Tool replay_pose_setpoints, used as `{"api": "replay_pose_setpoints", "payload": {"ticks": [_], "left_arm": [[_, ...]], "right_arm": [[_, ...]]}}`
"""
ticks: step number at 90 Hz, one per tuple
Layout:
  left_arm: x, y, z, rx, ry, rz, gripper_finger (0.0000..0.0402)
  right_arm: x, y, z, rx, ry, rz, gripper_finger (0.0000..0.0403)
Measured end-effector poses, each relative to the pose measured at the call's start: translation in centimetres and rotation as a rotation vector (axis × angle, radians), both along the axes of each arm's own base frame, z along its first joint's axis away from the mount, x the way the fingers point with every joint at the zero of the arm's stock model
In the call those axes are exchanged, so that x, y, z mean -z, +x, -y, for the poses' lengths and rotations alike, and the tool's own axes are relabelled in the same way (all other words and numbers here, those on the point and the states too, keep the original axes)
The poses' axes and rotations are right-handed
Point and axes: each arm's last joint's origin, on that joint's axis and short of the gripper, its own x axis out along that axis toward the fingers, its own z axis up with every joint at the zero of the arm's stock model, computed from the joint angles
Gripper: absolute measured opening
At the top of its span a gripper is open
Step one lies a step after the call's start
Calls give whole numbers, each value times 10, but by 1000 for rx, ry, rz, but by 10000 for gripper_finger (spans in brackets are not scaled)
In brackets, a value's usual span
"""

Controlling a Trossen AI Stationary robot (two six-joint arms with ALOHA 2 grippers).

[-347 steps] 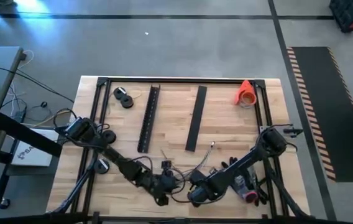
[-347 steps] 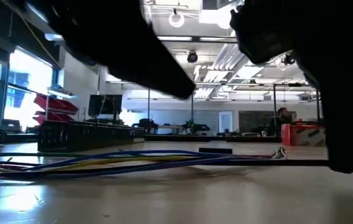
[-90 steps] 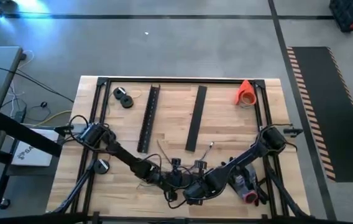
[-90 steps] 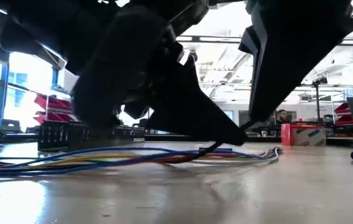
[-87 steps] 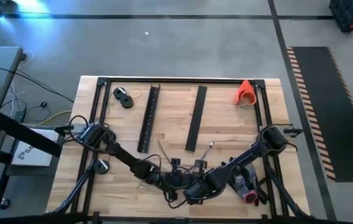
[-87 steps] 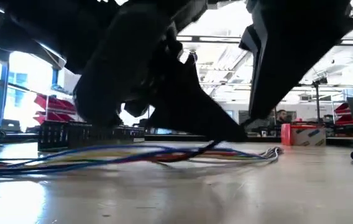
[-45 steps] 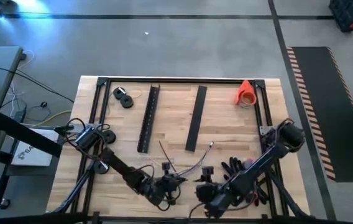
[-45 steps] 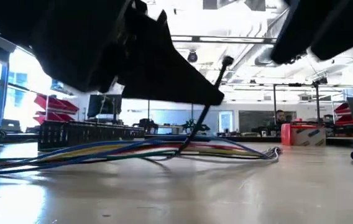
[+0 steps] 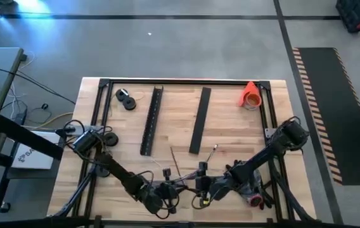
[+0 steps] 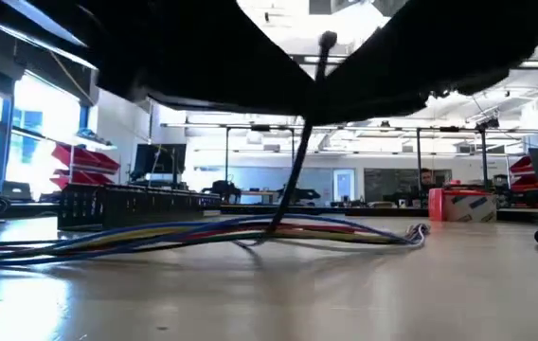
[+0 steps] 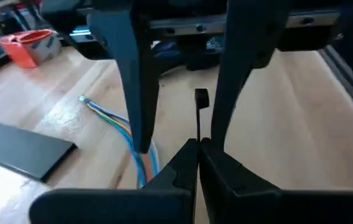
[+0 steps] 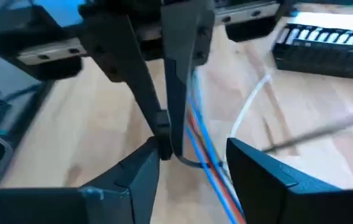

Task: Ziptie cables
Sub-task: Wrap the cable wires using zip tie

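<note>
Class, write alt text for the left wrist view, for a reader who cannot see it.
The left pincer is shut on a thin black zip tie standing upright above the pale wooden table. The right pincer's two dark fingers hang open facing it, either side of the tie. A bundle of thin coloured cables lies on the wood beside a flat black bar.

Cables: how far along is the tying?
Done: cables lie gathered, with the ziptie seemingly hooked under them. In hand: left gripper pinches the upright ziptie; right gripper is open beside it. Left: no closed loop visible, so threading and cinching remain.
</note>
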Motion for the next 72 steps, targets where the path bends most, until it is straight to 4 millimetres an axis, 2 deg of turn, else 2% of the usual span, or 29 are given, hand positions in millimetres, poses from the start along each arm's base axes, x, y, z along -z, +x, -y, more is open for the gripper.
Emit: {"api": "replay_pose_setpoints", "payload": {"ticks": [40,54,72], "left_arm": [[3,-2,0,0,-36,-20,0],[3,-2,0,-1,-37,-20,0],[2,-3,2,-4,-33,-16,0]], "right_arm": [[-9,6,-1,-80,50,61,134],[-2,7,0,-86,70,32,93],[-3,8,0,-94,74,46,14]]}}
